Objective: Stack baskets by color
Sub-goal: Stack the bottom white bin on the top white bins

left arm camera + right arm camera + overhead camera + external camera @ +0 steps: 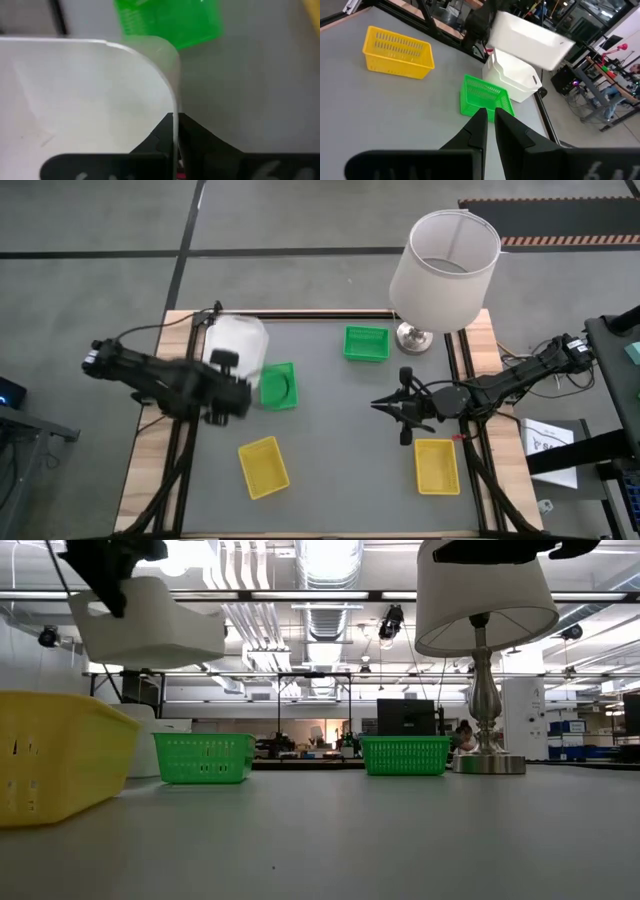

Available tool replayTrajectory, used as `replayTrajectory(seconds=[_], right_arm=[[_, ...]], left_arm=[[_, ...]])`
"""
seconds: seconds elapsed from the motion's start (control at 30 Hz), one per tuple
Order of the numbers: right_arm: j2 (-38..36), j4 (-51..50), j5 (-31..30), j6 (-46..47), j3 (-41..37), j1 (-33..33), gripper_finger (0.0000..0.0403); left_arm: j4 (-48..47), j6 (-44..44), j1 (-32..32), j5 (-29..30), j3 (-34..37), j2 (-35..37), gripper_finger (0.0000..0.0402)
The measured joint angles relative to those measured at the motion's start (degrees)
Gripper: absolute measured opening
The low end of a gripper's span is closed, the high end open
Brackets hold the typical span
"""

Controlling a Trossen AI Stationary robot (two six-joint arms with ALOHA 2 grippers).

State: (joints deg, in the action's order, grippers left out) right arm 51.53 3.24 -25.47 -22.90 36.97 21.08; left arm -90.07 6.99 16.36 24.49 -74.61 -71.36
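White basket (527, 34): hanging tilted in the air above another white basket (516, 79), plain solid walls.
Left gripper (175, 131): pinching its rim.
Right gripper (383, 406): hovering mid-table, fingers nearly pressed together, gripping nothing.

The left gripper (175, 131) is clamped on the thin rim of a white basket (85, 95) filling the foreground, with a green basket (170, 20) on the grey table (260, 85) beyond.

Grey floor (300, 220), ceiling ducts (330, 570), strip lights, distant cluttered workbenches.
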Motion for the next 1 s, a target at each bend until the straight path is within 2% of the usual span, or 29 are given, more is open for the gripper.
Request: replayTrajectory(seconds=[0.2,0.33,0.43,0.77,1.0], right_arm=[[0.0,0.0,0.0,-1.8,0.0,0.0,0.0027],[0.0,0.0,0.0,-2.3,0.0,0.0,0.0027],[0.0,0.0,0.0,-2.4,0.0,0.0,0.0027],[0.0,0.0,0.0,-2.6,0.0,0.0,0.0027],[0.0,0.0,0.0,-2.6,0.0,0.0,0.0027]], left_arm=[[0.5,-7.8,-13.1,0.0,0.1,4.8,0.0000],[2.5,-14.1,-18.5,0.0,2.2,7.0,0.0000],[3.8,-15.4,-21.2,-1.4,5.6,8.4,0.0000],[5.6,-15.0,-22.7,-5.3,18.3,11.5,0.0000],[9.0,-18.3,-22.7,-5.9,23.3,11.2,0.0000]])
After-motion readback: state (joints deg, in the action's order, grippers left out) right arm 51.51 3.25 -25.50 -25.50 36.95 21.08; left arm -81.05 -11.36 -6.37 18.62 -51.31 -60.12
